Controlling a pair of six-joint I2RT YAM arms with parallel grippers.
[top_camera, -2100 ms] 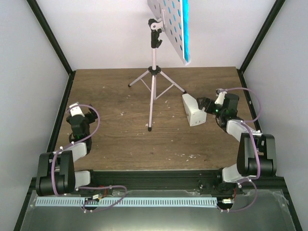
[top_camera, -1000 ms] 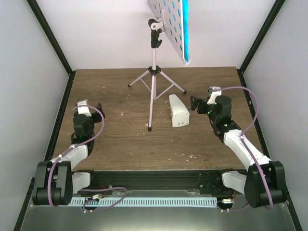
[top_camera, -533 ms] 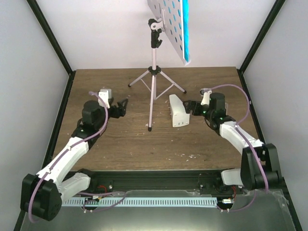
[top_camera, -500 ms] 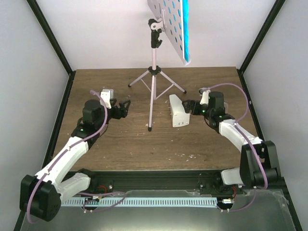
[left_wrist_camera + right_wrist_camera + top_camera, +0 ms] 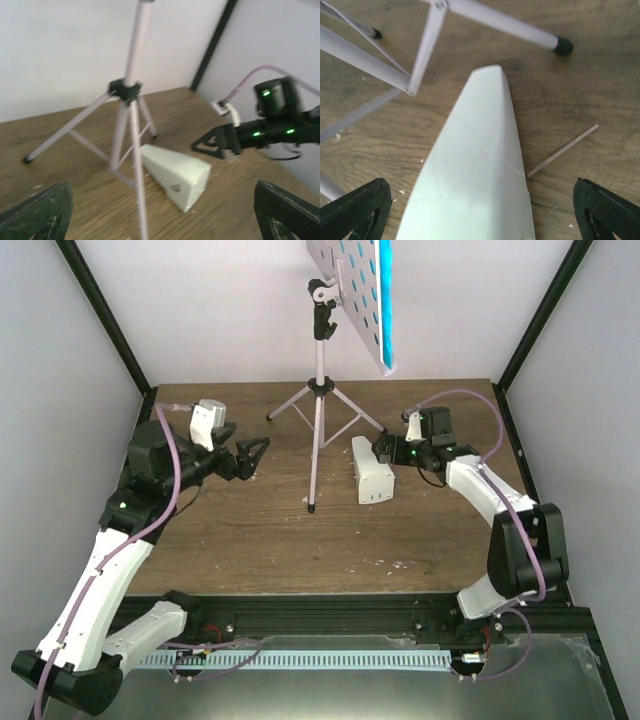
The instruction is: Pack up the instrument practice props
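The pale pink music stand (image 5: 319,390) is upright at the back centre on its tripod legs (image 5: 125,115). Its perforated desk (image 5: 340,275) carries the teal-covered sheet music (image 5: 386,315). The white metronome (image 5: 371,472) lies on its side just right of the stand's front leg, also visible in the wrist views (image 5: 176,172) (image 5: 475,170). My right gripper (image 5: 384,448) (image 5: 480,215) is open close by the metronome's right side and holds nothing. My left gripper (image 5: 252,454) (image 5: 160,220) hangs open left of the stand, pointing at it, with nothing between its fingers.
A thin loose rod (image 5: 563,150) lies on the wooden table (image 5: 250,530) beside the metronome. The stand's rubber foot (image 5: 563,46) is just beyond the metronome's narrow end. White walls with black corner posts (image 5: 105,315) close in the table.
My left arm has risen and brought its gripper toward the stand. My right gripper has slid back and left, up beside the metronome. The metronome has stayed where it lay a second ago.
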